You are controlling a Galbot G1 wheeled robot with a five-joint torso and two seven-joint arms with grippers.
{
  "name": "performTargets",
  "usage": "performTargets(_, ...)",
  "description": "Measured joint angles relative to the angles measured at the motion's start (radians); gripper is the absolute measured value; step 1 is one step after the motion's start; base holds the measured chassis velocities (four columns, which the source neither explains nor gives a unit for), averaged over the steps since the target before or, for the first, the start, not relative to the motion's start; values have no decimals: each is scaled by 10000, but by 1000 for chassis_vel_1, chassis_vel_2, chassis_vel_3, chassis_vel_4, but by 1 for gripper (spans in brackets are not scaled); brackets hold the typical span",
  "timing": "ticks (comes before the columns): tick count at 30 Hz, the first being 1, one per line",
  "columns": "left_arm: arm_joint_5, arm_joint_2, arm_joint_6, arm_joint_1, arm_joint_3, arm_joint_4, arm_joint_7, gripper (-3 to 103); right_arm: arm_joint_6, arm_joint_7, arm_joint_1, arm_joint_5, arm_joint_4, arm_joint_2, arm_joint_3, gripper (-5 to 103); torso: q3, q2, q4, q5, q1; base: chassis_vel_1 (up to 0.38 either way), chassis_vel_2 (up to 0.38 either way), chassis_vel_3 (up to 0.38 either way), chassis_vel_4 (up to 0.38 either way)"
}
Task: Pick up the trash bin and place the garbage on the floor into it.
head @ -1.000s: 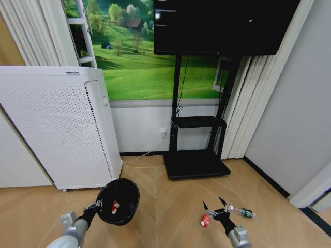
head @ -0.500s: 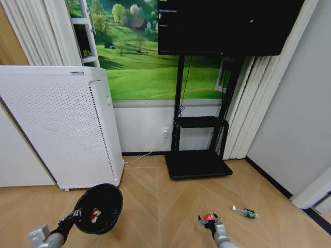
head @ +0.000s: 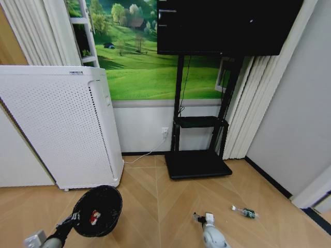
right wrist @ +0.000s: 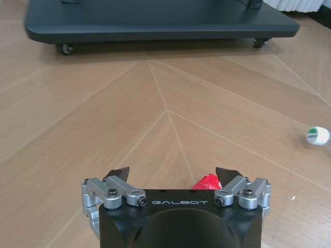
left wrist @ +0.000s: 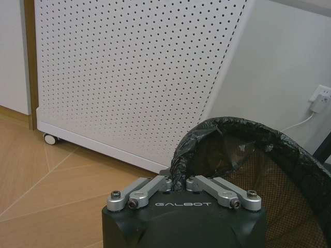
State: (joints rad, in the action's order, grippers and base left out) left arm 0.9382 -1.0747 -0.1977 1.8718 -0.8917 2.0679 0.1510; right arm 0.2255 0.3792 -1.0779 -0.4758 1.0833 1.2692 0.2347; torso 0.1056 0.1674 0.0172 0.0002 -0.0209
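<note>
The right hand has dropped lower over the red can — fingers spread wide, not yet gripping — while the left hand keeps its pinch on the trash bin rim (one piece already inside).

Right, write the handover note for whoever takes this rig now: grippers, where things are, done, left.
Left gripper: shut on the rim of the trash bin, held off the floor at the robot's left front.
Right gripper: open, low over the floor, fingers on either side of the crushed red can, not closed on it.
Done: one red-and-white piece lies inside the bin.
Left: grasp the can and drop it in; then the clear bottle with the green label, lying on the floor farther right.
</note>
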Motion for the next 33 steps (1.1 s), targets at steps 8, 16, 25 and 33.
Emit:
performTargets(8, 77, 75, 6, -186, 35, -118, 0, 7, -339, -277, 37, 416, -941, -180, 330, 95, 0, 0, 7, -3, 1, 0, 0, 0, 0)
performTargets(16, 89, 173, 6, -421, 302, -148, 207, 7, -441, -396, 180, 523, -1500, 34, 453, 95, 0, 0, 1, -2, 1, 0, 0, 0, 0)
performTargets(25, 158, 227, -5, -420, 294, -150, 258, 7, -415, -437, 435, 516, -1997, 257, 401, 90, 0, 0, 1, -2, 1, 0, 0, 0, 0)
performTargets(33, 185, 239, -6, -492, 313, -169, 289, 7, -332, -546, 521, 219, -2279, 232, 367, 65, 0, 0, 4, -2, 1, 0, 0, 0, 0)
